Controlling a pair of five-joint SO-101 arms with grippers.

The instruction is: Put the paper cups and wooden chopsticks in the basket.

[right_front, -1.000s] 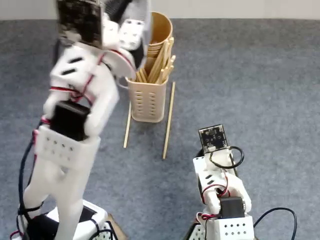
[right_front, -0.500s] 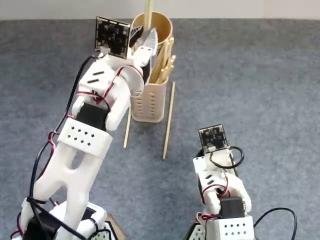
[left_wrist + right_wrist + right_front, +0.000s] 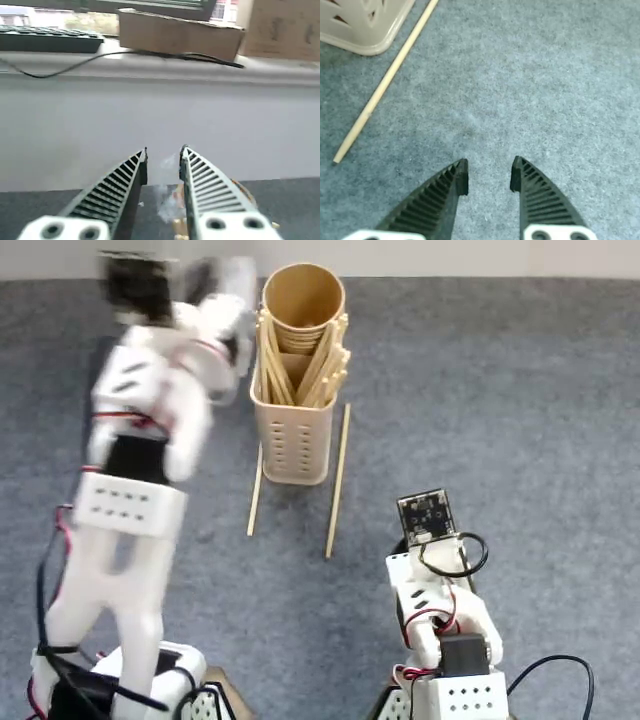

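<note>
Operator: Progress so far, what is in and what is out?

Spotter: Your paper cups [image 3: 303, 295] sit nested inside the basket [image 3: 292, 450], at its far end. A bundle of chopsticks [image 3: 300, 380] stands in the basket too, leaning against the cups. That part looks done to me.

Operator: And what is left?

Spotter: Two sticks lie on the surface [image 3: 520, 390]. The left chopstick [image 3: 255, 502] is just beside the basket's left wall and the right chopstick [image 3: 337, 485] just beside its right wall. Both reach past the basket's near end toward your arms. I judge you mostly through, with those two to go.

Operator: Tools?

Spotter: Your left tool [image 3: 163, 150] is released and holds nothing. It hangs high, off to the left of the basket, facing the wall [image 3: 160, 115] behind the surface. Your right tool [image 3: 488, 170] is also released and empty, low over bare surface. A loose chopstick [image 3: 385, 82] and a corner of the basket lie ahead of it, apart from its tips. I can't say for certain which of the two sticks that is, though the right-hand one lies nearer that arm.
</note>
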